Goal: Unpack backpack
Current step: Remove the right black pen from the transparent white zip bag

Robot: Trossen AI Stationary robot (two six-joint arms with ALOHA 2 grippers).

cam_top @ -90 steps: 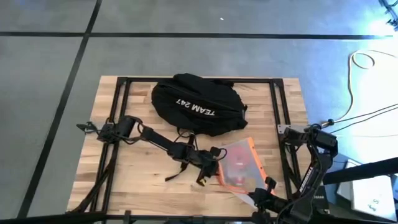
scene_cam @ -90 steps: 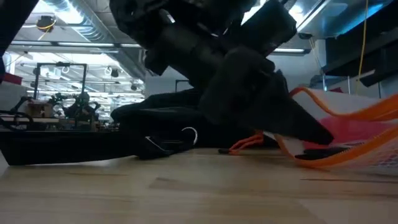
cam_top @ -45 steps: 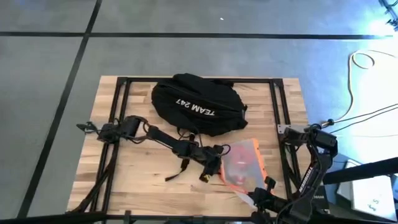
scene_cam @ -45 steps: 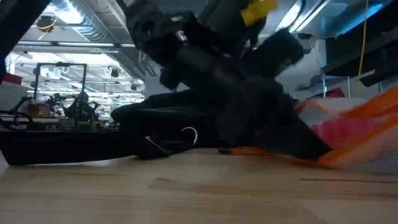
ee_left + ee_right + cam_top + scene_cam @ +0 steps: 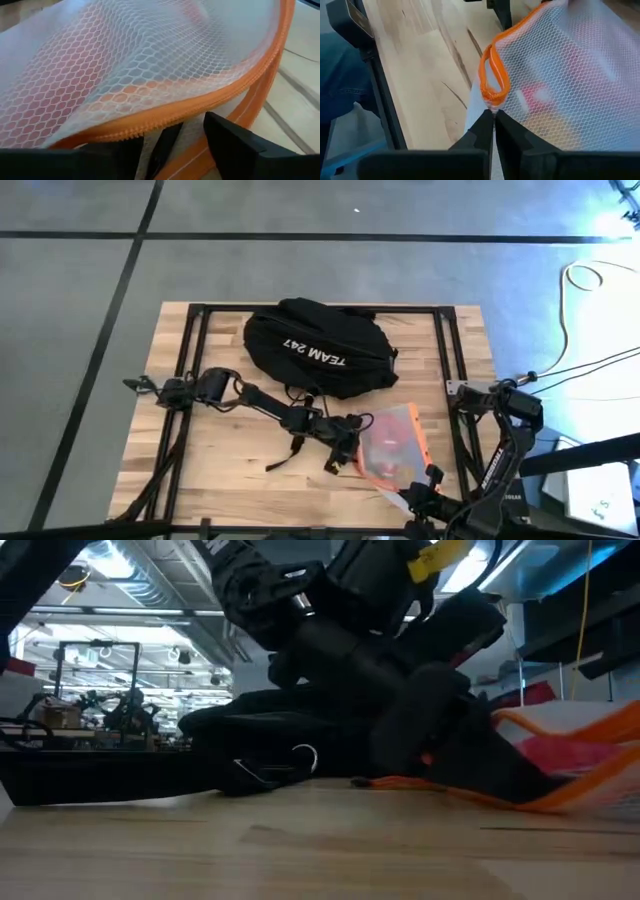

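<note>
The black backpack with white lettering lies at the table's far middle. Nearer, to the right, a clear mesh pouch with orange zipper trim and red contents rests on the wood. My left gripper reaches in from the left to the pouch's left edge. It is open, and the orange zipper edge crosses just past its fingers. My right gripper, at the table's near right, is shut on the pouch's near corner. My left gripper has the pouch's orange zipper edge lying across the gap of its open fingers; whether either finger touches it, I cannot tell. My right gripper pinches the pouch's clear corner, just below its orange loop, between its two fingertips. It comes from the table's right side. The pouch spreads away from the fingers over the wood.
A black strap with a metal ring trails from the backpack toward the near side. Black frame rails run along the table's left and right. Bare wood lies at the near left.
My left gripper has moved a little toward the table's right and near edges, along the pouch's left side. The pouch, tipped up a second ago, has sunk lower and lies flatter, its near corner staying in my right gripper.
</note>
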